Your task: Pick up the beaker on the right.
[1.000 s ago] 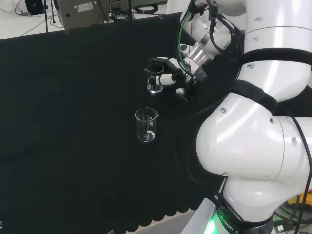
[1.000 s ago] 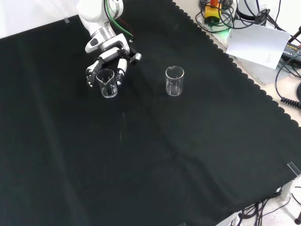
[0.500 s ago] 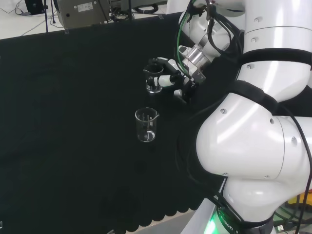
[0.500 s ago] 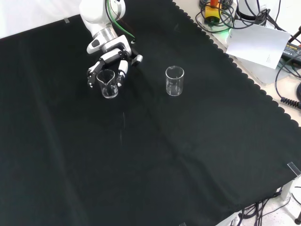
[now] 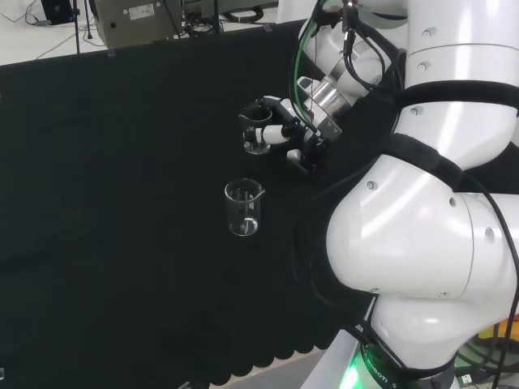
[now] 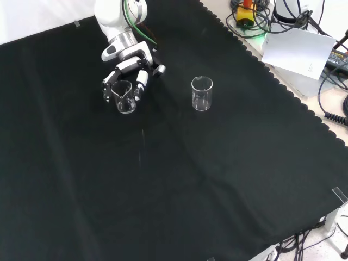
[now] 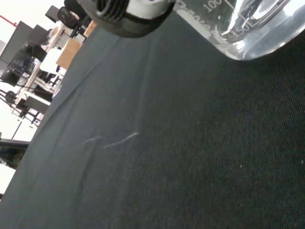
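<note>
1. In the front view, the robot hand (image 6: 126, 69) comes in from the top left of the black cloth (image 6: 179, 174) that covers the tabletop, its fingers (image 6: 139, 87) curled round a small clear glass beaker (image 6: 124, 97)
2. That held beaker sits to the left and a little nearer in the front view; in the head view it (image 5: 256, 138) is the farther of the two, with the robot hand (image 5: 285, 130) just to its right
3. In the wrist view its base (image 7: 240, 26) shows marked lines and still rests on the cloth
4. A second clear beaker (image 6: 202, 93) stands upright to the right in the front view, well apart from the robot hand and untouched; in the head view it (image 5: 243, 208) is the nearer one
</note>
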